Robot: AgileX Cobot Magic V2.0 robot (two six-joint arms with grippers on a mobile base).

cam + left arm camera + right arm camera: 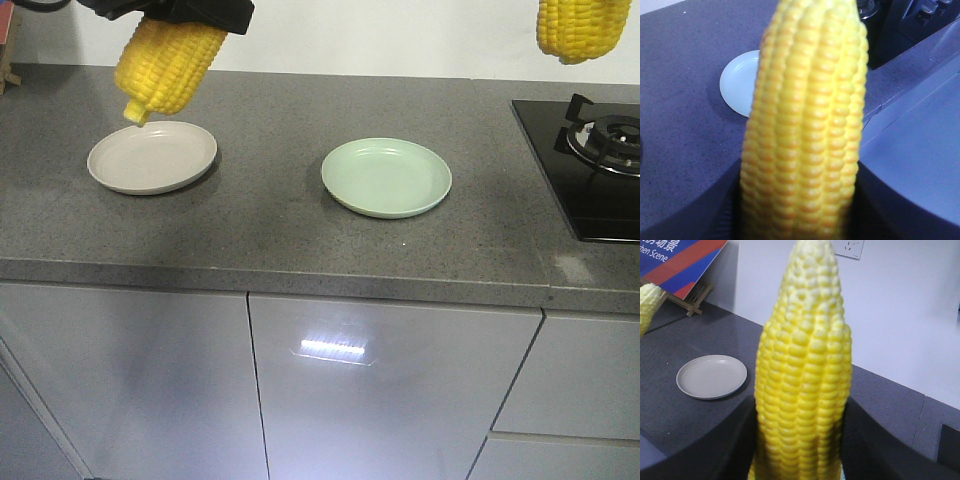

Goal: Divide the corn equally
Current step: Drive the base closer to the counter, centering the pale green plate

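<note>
My front camera looks down over the whole worktop [280, 235] from its front edge. My left wrist view hugs the left cob [805, 130], facing the green plate [737, 82]. The right wrist view hugs the right cob [805, 380], facing the beige plate [711, 376]. The front view shares both plates.

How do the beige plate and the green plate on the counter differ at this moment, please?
The beige plate is pale grey-beige; the green plate is mint. A corn cob hangs in the air close by the beige plate; none is near the green plate. The green plate lies nearer the stove. Both are round, empty and flat on the counter.
</note>
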